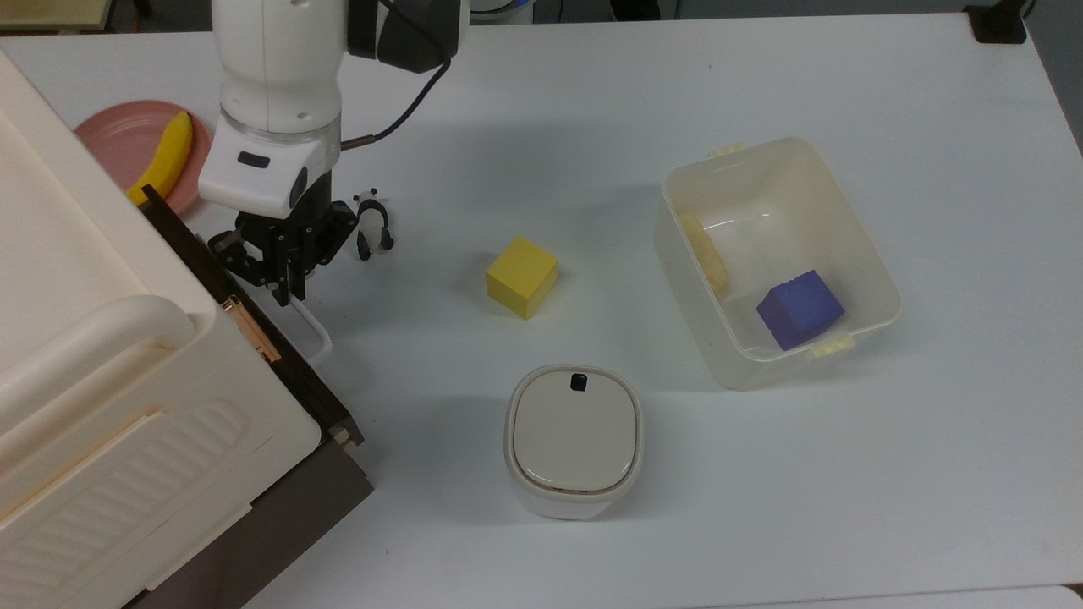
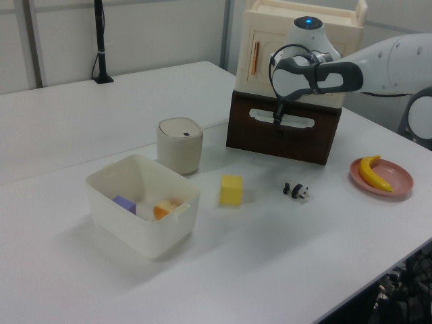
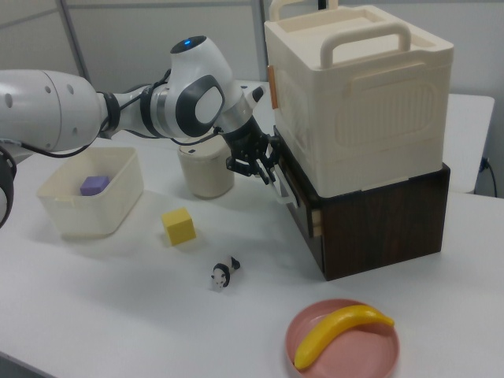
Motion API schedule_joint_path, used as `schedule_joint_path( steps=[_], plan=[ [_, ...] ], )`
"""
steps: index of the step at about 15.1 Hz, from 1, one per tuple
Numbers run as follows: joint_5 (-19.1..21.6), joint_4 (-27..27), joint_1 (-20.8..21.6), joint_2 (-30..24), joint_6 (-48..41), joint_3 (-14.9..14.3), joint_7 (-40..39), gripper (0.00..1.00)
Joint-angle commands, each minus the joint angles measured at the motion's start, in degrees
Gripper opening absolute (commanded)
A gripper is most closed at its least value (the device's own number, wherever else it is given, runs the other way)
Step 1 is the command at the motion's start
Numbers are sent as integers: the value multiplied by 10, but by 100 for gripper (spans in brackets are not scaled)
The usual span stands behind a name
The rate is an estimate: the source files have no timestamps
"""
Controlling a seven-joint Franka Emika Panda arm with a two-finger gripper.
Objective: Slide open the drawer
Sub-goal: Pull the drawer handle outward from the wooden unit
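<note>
We're at the drawer (image 2: 287,142) now, the dark brown front sitting directly under the cream cabinet (image 1: 85,338), at table level. In the right view its front panel stands a sliver proud of the dark casing under the cabinet, so we judge the pull has barely begun. The gripper (image 1: 289,289) is down at the white loop handle (image 2: 282,118) just in front of the cabinet, jaws drawn narrow and pinched on the loop's bar as far as we can read it.

What could go wrong from here? The pinch looks to sit near the middle of the handle, but a crooked pull could still skew the drawer and jam it under the cabinet. A thin round bar could also slip out of the fingers if the pull tilts upward. And the cabinet merely rests on top: a sticky drawer could drag the whole stack across the table.

The little panda figure (image 1: 372,224) lies close in front of the cabinet, right beside the wrist, and a long pull outward may sweep it. The yellow block (image 1: 522,277) sits farther out from the cabinet and looks safe.

Hidden from us: the drawer's inside, tucked under the cabinet, and the fingertips' exact contact, masked by the gripper body in the top view. The cabinet itself runs off the top view's left edge
</note>
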Motion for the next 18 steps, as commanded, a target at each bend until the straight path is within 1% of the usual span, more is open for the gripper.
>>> schedule_joint_path(
  steps=[1, 4, 5, 9, 11, 13, 15, 18],
  plan=[
    [10, -36, 9, -37, -8, 15, 10, 0],
    [11, -43, 9, -44, -8, 23, 14, 0],
    [11, -64, 9, -57, -11, 30, 17, 0],
    [11, -70, 14, -72, -66, 47, 18, 0],
    [12, -71, 16, -79, -83, 48, 18, 0],
    [12, -73, 33, -83, -101, 48, 26, 0],
    [12, -83, 37, -87, -105, 48, 38, 0],
    [12, -88, 42, -87, -121, 56, 46, 0]
  ],
)
